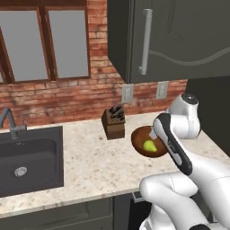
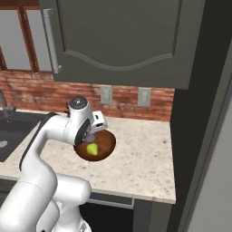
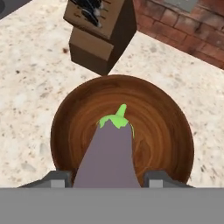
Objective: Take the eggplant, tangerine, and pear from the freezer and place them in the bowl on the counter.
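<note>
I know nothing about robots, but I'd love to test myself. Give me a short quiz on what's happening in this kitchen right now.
1. True or false: the gripper is closed on the eggplant and holds it over the bowl.
2. What stands on the counter just beyond the bowl? A) a kettle B) a knife block C) a toaster
3. Fill in: the eggplant's stem cap is bright ____.

Key: 1 true; 2 B; 3 green.
</note>
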